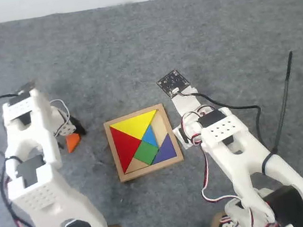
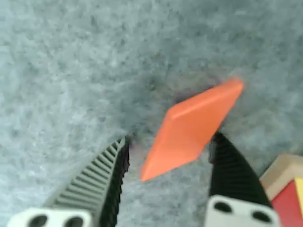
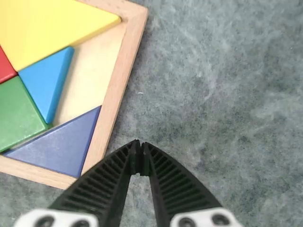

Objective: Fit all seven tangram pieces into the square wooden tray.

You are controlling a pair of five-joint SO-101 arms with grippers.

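The square wooden tray [image 1: 165,114] lies mid-table and holds yellow [image 1: 135,125], red [image 1: 124,146], green [image 1: 146,152], blue [image 1: 150,137] and purple [image 1: 165,150] pieces, with bare wood showing between blue and purple. An orange parallelogram [image 2: 191,127] rests tilted on the carpet left of the tray. My left gripper [image 2: 169,141] is open around it, and one finger [image 2: 232,170] touches its edge. My right gripper [image 3: 141,145] is shut with nothing in it, low over the carpet just off the tray's right rim [image 3: 124,61].
Grey carpet covers the table. A small black circuit board [image 1: 173,83] on a white tab lies behind the right arm, with cables [image 1: 281,105] trailing to the right. The tray's corner [image 2: 284,170] sits close to the left gripper.
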